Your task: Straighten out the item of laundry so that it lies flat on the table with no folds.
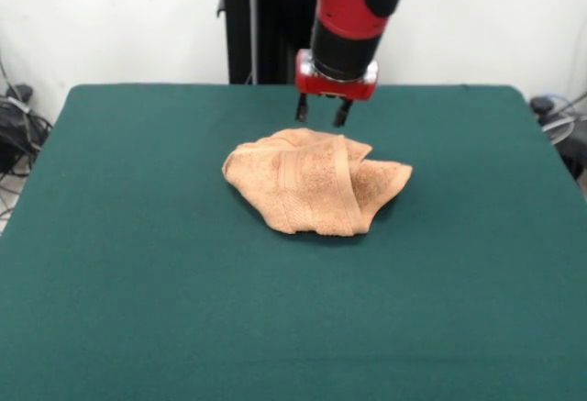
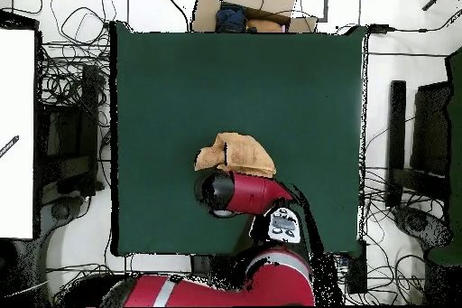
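Observation:
The item of laundry (image 1: 315,183) is a peach-orange towel lying crumpled and folded over itself near the middle of the table (image 1: 138,263), with a woven band running across its top fold. My gripper (image 1: 321,113) hangs just above the towel's far edge, open, its two dark fingers apart and holding nothing. From overhead, the towel (image 2: 242,153) shows partly, its near edge hidden under my red and black arm (image 2: 236,191), which also hides the gripper. The table (image 2: 180,79) is dark green.
Cables and dark equipment crowd the floor at both sides of the table (image 2: 72,97). Cardboard boxes (image 2: 248,6) sit beyond the table's far edge in the overhead view. A white panel (image 2: 18,133) stands at the left.

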`<state>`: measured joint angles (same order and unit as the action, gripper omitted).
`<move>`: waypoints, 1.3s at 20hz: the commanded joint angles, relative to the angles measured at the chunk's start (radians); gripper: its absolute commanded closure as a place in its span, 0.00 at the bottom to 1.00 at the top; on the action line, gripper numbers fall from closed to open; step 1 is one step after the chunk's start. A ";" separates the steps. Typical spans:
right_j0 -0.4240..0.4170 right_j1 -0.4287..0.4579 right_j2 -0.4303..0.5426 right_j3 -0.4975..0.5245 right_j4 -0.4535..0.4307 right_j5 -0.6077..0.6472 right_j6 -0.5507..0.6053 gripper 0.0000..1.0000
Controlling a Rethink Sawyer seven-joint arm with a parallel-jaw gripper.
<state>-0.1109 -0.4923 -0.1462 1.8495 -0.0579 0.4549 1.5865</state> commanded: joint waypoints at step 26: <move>0.148 0.176 -0.049 -0.328 0.070 0.151 0.221 0.00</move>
<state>0.0202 -0.3368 -0.1918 1.6251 -0.0394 0.5152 1.5865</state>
